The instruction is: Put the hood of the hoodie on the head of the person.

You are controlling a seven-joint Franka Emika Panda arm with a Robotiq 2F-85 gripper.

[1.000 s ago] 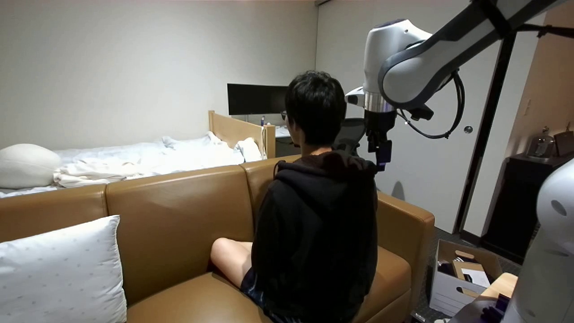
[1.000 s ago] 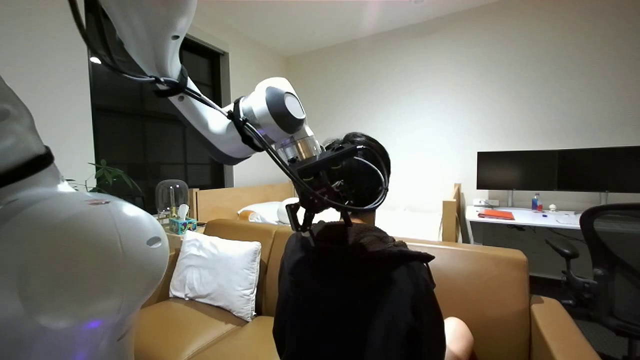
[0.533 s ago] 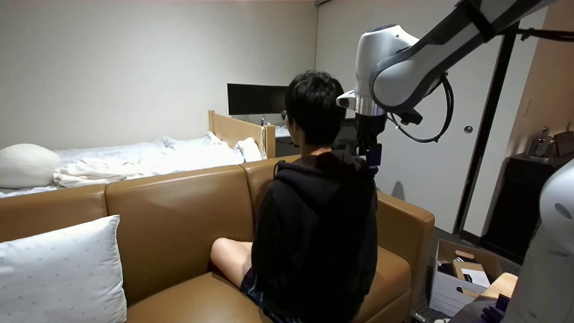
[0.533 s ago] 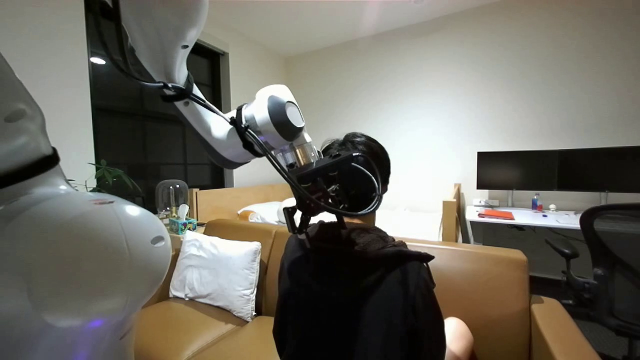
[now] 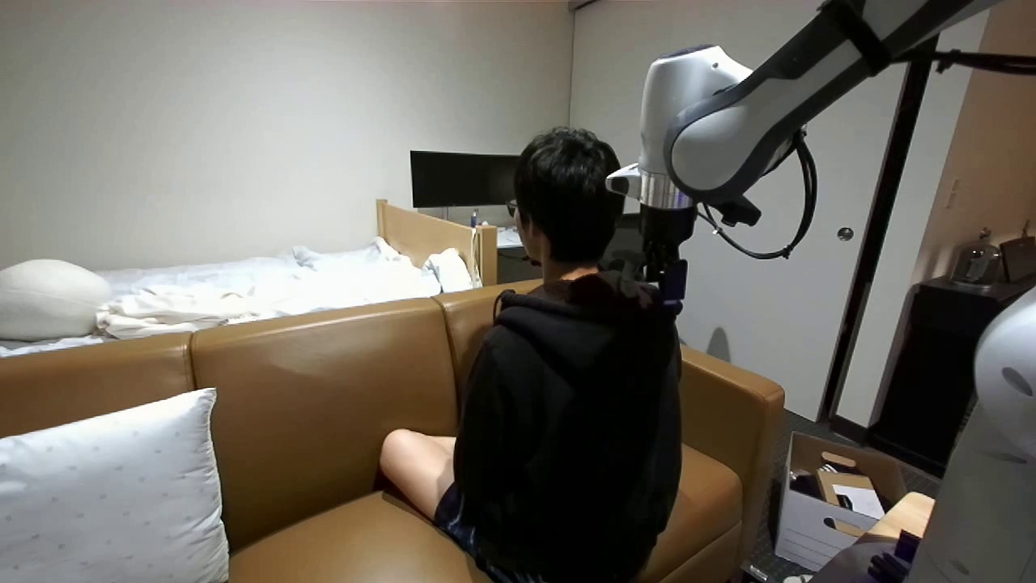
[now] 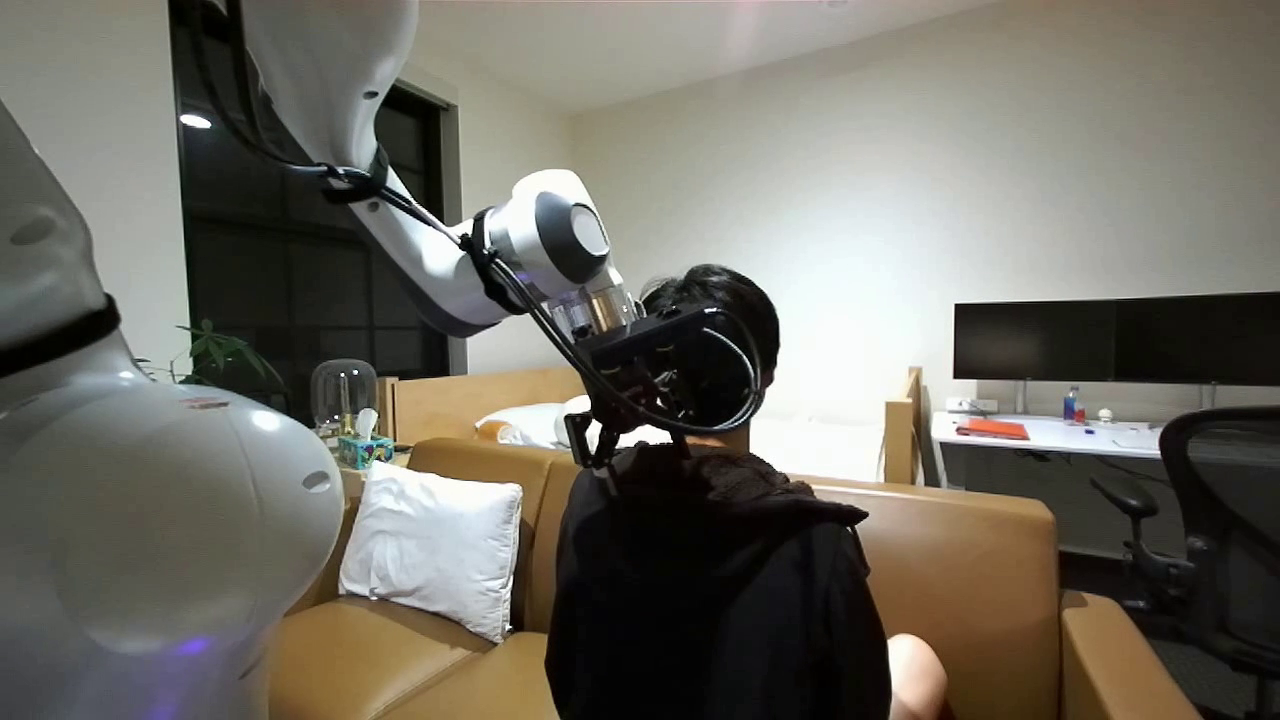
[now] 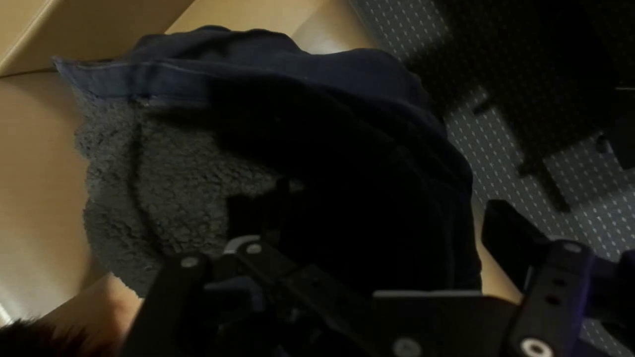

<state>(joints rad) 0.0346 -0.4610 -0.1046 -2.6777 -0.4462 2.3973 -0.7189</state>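
Behind the head (image 5: 569,190) of the person (image 5: 558,421), and lower than it, lies the hood (image 5: 566,328), folded down on the upper back; it is part of a black hoodie (image 6: 720,610). From the wrist view one sees its fuzzy lining (image 7: 188,183), of which a portion is in dark shadow. The fingers (image 7: 558,287) stand well apart and point downward close to the hood: in this same view, one finger appears over the dark part of the hood and the other beyond the edge of the hoodie. Whether they touch it, I cannot tell. They belong to a white arm (image 5: 745,146), which reaches from high up. The person sits on a brown sofa (image 5: 324,389) and is seen from behind in both exterior views; a white pillow (image 6: 435,545) leans on the same sofa. On the far side of it is a bed (image 5: 433,239) with pale bedding (image 5: 267,279). Near the bed, two dark screens (image 6: 1060,340) stand over a white surface (image 6: 1050,440), which carries a small bottle (image 6: 1073,405), and a black chair (image 6: 1240,520) is just beside. At the end of the sofa, one opened box (image 5: 809,518) rests on the floor (image 5: 797,421).
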